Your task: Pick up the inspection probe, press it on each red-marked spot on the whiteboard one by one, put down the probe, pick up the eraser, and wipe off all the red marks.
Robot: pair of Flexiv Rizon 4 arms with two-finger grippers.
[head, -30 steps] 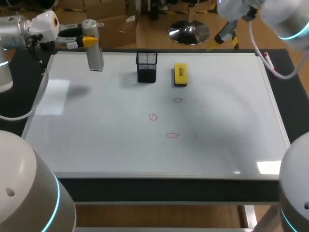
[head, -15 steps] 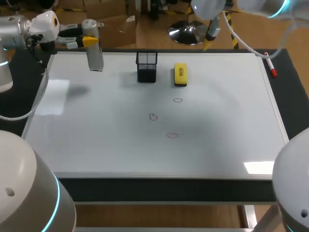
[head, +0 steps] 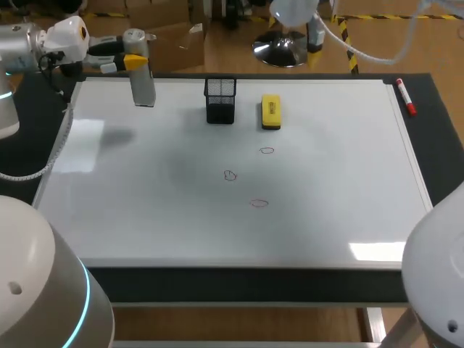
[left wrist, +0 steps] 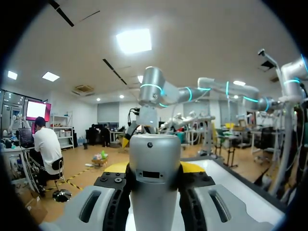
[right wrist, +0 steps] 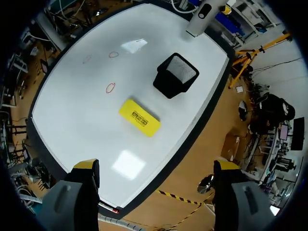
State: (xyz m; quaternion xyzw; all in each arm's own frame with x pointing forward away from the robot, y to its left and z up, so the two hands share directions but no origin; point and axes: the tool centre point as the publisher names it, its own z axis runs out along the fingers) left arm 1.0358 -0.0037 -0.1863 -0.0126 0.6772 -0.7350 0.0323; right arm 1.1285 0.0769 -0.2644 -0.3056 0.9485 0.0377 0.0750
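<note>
Here, left gripper (head: 133,63) clasps probe (head: 143,88) at whiteboard's (head: 326,188) far-left corner; right gripper (right wrist: 156,169), spread wide, hangs beyond the far edge

A black wire-mesh pen holder (head: 220,101) (right wrist: 176,73) is seen standing upright toward the far side of the worktop (head: 444,148), a little left of the middle. It is square in section with an open top, and in the right wrist view its mesh floor can be looked down upon. A white marker pen (head: 404,96) with a red cap end is laid flat near the far right corner, lengthwise along the side edge. The worktop itself is dark and shows as a black border at the sides and front.
</note>
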